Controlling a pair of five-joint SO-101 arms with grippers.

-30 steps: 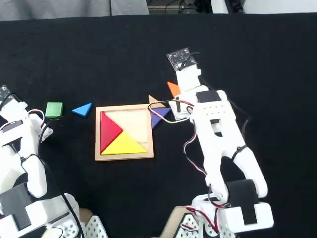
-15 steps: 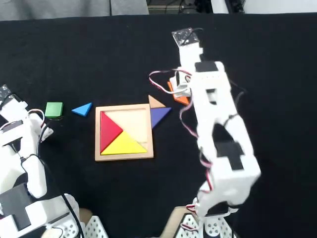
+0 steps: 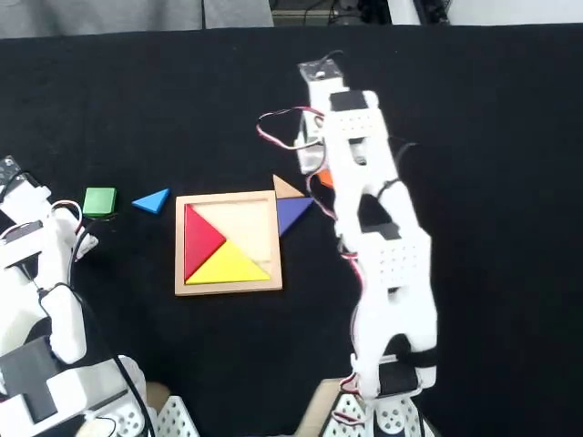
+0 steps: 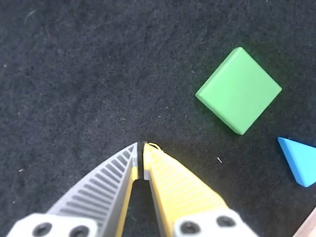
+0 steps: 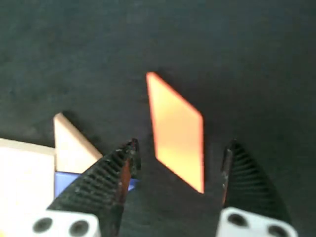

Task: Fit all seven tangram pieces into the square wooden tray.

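Wooden tray holds a red triangle and a yellow triangle. Right gripper is spread over the orange piece; left gripper has its fingers pressed together.

No text, number, label or sign is being shown legibly. The wooden tray, the green square and the black bench are being seen plain, and the speckled patch atop one arm is not being made out as print.

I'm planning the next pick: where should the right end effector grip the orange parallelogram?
Probably mid-piece, across the two parallel edges facing the fingers, from straight above: the orange parallelogram lies flat on the black table, and the open right end effector straddles those edges.
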